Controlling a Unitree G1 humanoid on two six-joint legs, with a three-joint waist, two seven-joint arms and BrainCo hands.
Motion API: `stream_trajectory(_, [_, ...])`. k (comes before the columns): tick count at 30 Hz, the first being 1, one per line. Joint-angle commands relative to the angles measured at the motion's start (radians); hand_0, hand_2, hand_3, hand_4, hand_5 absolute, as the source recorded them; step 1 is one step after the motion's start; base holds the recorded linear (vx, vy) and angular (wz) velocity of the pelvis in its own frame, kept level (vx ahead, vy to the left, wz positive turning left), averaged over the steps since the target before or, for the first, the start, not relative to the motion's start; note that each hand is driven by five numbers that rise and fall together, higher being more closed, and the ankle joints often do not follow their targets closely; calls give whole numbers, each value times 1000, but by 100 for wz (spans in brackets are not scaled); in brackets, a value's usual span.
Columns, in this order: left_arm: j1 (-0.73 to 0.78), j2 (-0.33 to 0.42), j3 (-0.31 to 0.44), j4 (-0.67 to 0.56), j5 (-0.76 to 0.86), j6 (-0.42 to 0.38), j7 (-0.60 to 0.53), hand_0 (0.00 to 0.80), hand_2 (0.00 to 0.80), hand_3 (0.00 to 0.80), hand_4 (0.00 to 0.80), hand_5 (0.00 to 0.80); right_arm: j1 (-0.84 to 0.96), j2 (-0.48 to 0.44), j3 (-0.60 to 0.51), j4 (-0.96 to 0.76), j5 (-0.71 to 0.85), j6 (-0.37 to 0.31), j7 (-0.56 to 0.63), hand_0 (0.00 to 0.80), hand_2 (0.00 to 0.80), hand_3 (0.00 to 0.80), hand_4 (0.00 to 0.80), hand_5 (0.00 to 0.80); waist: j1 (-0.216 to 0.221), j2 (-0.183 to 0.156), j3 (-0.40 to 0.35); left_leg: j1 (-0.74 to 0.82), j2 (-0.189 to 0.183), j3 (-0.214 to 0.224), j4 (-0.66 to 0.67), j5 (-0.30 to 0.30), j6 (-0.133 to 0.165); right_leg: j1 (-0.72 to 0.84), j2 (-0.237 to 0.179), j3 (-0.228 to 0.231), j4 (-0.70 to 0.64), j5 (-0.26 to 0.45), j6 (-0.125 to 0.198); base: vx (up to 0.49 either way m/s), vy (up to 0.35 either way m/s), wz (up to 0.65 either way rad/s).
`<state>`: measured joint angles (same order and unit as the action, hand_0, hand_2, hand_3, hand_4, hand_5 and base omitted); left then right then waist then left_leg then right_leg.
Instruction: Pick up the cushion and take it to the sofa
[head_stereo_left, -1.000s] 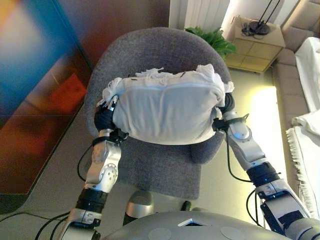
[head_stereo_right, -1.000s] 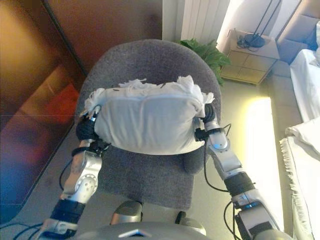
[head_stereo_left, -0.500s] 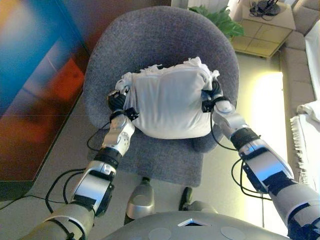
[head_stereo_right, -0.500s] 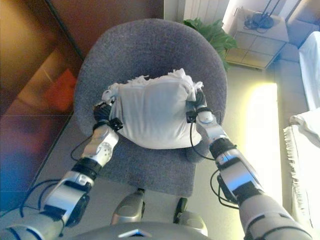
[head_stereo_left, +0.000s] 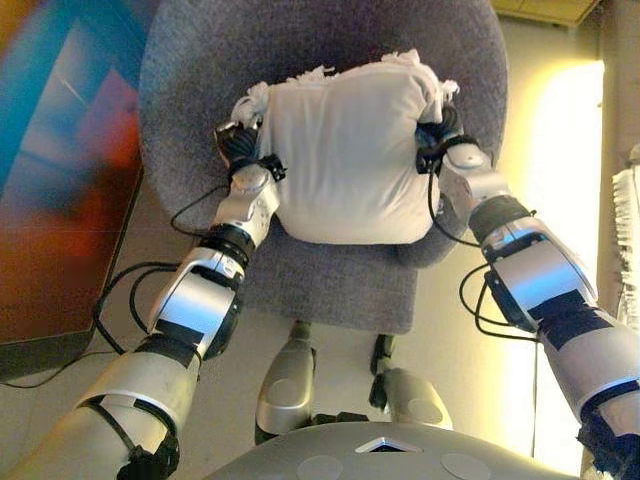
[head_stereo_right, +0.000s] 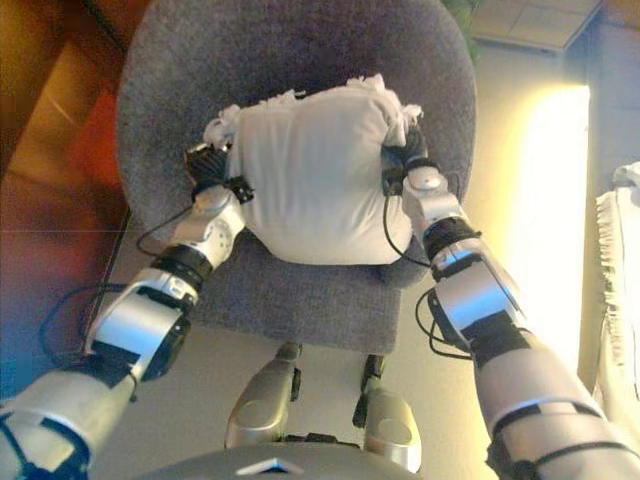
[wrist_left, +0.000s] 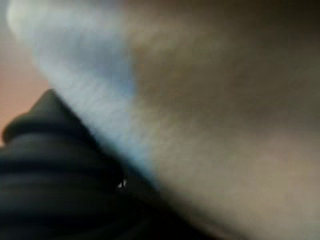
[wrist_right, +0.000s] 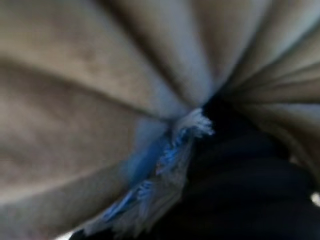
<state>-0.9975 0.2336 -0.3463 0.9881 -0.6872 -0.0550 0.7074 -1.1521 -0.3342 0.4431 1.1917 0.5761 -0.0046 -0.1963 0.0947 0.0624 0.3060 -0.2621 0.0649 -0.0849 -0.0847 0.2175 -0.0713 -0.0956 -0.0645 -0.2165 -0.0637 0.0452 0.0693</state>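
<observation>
A white cushion (head_stereo_left: 345, 150) with fringed corners is squeezed between my two hands over the seat of a grey upholstered armchair (head_stereo_left: 200, 60). My left hand (head_stereo_left: 238, 145) presses its left side and my right hand (head_stereo_left: 440, 130) presses its right side. Only the dark wrist covers show; the fingers are hidden behind the cushion. In the left wrist view the cushion's cloth (wrist_left: 225, 125) fills the picture beside the dark cover. In the right wrist view its folds and fringe (wrist_right: 75, 100) do the same. I cannot tell whether the cushion touches the seat.
A glossy dark panel (head_stereo_left: 60, 180) stands close on the left of the armchair. A sunlit strip of floor (head_stereo_left: 560, 150) runs on the right. A white fringed cloth (head_stereo_left: 628, 200) shows at the right edge.
Both arms have stretched further out and the hands have come closer together, squeezing the cushion narrower. The whole view has tilted down, so the side table and plant have nearly left the picture.
</observation>
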Motion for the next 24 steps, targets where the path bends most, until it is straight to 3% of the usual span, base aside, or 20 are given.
stream_trajectory(1, [-219,-76,-75,84,-9,-11,-21,0,0,0,0,0,-202,-26,43,-1,-29,13,-97,0,0,0,0,0,-41,-33,85,28,-23,63,42,-114,-40,-80,-89,32,-19,52,56,-14,60,1])
stream_trajectory(13, [-226,-6,-113,16,7,-47,-37,0,0,0,0,0,-232,-114,74,-85,-154,-24,-287,0,0,0,0,0,-59,-14,119,19,-33,101,49,-127,-29,-130,-113,42,29,48,72,2,34,2])
stream_trajectory(19, [-142,74,-131,-179,23,-80,-89,0,0,0,0,0,-169,-214,80,-310,-257,-24,-359,0,0,0,0,0,-55,-19,103,22,-39,115,49,-142,-22,-139,-121,27,41,41,81,0,0,0])
stream_trajectory(24, [46,159,-60,-411,129,-116,-142,0,0,0,0,0,-14,-317,-16,-565,-389,-37,-402,0,0,0,0,0,-41,-27,77,43,-43,115,45,-167,-13,-121,-119,13,41,25,83,37,-50,4])
